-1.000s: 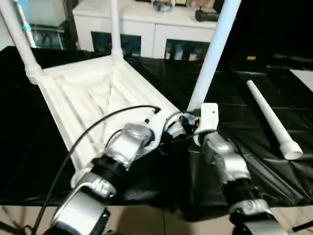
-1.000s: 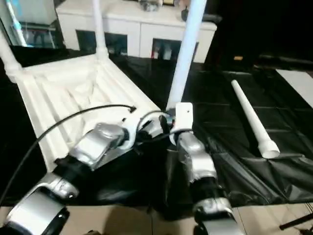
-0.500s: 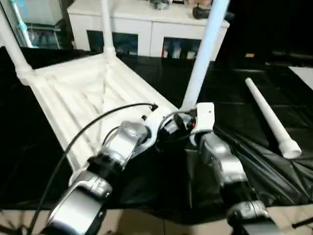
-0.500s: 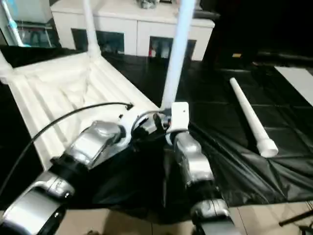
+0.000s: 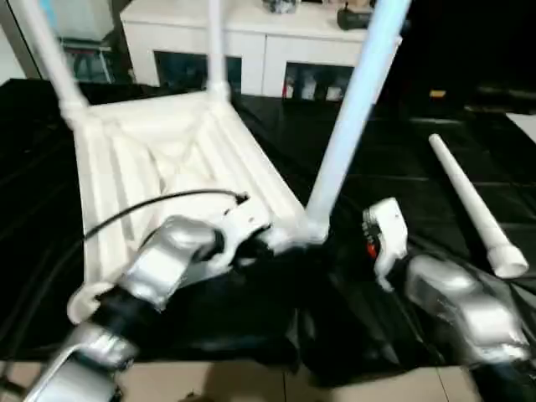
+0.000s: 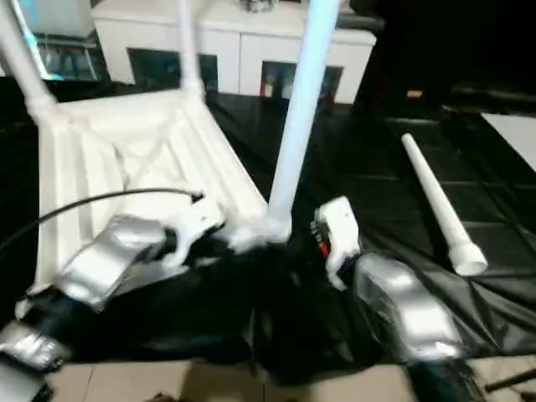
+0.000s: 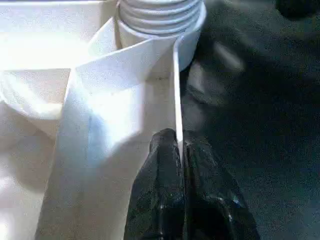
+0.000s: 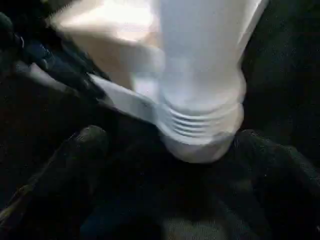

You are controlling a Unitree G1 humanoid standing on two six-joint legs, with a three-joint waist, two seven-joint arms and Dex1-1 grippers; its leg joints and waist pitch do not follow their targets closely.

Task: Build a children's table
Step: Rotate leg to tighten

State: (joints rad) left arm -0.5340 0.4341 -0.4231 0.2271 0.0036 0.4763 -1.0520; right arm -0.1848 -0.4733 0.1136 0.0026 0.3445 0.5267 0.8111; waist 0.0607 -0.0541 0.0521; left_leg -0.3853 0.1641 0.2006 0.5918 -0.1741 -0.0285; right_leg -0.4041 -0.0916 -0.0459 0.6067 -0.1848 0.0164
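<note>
White plastic tabletop (image 5: 159, 159) rim sits pinched in the closed left claw (image 7: 181, 150); the upright leg (image 5: 347, 126) rises just ahead, between the right claw's (image 8: 165, 165) seemingly spread, empty fingers.

Ahead of you, a black sheet (image 5: 469, 159) covers the work surface, creased and glossy. Behind it stands a white cabinet (image 5: 251, 38) with dark glass doors (image 5: 180, 69) and small objects on top. Pale tan floor (image 5: 251, 383) shows along the near edge.
</note>
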